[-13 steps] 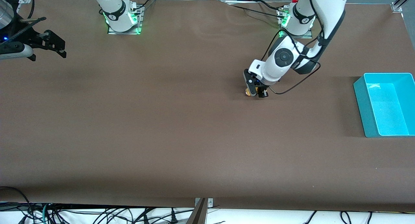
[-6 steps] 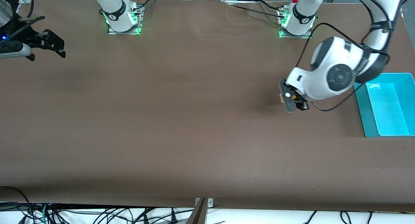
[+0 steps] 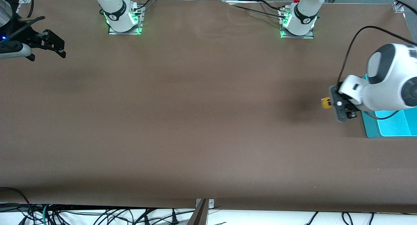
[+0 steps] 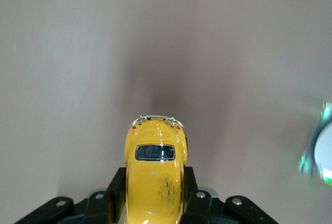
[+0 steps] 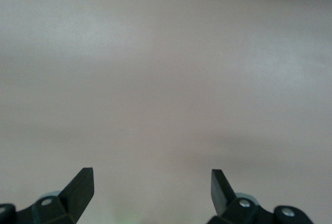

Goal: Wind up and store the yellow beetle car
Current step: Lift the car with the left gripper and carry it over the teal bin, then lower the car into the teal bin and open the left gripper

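Carrying yellow beetle car (image 4: 154, 175) pinched in left gripper (image 3: 337, 104) fingers toward teal bin (image 3: 387, 129); releasing low inside; right gripper (image 5: 150, 187) idling, fingers spread, empty.

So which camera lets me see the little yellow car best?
The left wrist view: the yellow beetle car fills the middle, clamped in the left gripper, roof and window clear. The front view shows only a tiny yellow speck beside the teal bin. The right wrist view doesn't show it.

Lab — bolted arm bases (image 3: 123, 21); cables (image 3: 97, 215)
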Controlling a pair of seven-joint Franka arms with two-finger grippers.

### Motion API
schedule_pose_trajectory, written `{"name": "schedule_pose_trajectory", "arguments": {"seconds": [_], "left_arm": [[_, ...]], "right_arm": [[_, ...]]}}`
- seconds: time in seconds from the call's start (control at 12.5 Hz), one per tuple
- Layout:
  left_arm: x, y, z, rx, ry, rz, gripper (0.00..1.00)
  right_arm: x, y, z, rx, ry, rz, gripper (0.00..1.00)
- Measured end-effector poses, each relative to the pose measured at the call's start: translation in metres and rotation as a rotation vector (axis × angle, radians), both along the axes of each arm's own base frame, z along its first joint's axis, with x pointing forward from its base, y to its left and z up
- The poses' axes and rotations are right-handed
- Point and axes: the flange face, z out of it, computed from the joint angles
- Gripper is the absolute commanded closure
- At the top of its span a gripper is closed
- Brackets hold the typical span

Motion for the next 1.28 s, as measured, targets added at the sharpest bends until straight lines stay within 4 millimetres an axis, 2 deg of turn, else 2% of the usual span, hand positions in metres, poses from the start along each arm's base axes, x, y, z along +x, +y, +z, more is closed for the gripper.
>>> {"name": "schedule_pose_trajectory", "arguments": {"seconds": [0.24, 0.4, 0.64, 0.8, 0.96, 1.12, 1.28], "left_arm": [[-0.006, 0.081, 0.013, -0.003, 0.02, -0.078, 0.73], [-0.017, 0.141, 0.01, 0.026, 0.043, -0.111, 0.73], [-0.032, 0.21, -0.006, 0.016, 0.057, -0.131, 0.73], [-0.038, 0.255, -0.027, -0.014, 0.026, -0.156, 0.73], [-0.045, 0.292, -0.06, -0.035, 0.01, -0.177, 0.73], [-0.056, 0.322, -0.101, -0.059, 0.035, -0.19, 0.73], [-0.063, 0.344, -0.138, -0.07, 0.039, -0.201, 0.72]], "right_arm": [[0.0, 0.0, 0.0, 0.0, -0.001, 0.0, 0.0], [0.0, 0.0, 0.002, 0.0, -0.004, 0.0, 0.0], [0.0, 0.0, 0.004, 0.001, -0.009, 0.0, 0.0], [0.0, 0.0, 0.004, 0.001, -0.009, 0.0, 0.0], [0.0, 0.0, 0.005, 0.001, -0.01, 0.0, 0.0], [0.0, 0.0, 0.005, 0.001, -0.01, 0.0, 0.0], [0.0, 0.0, 0.005, 0.001, -0.009, 0.0, 0.0]]}}
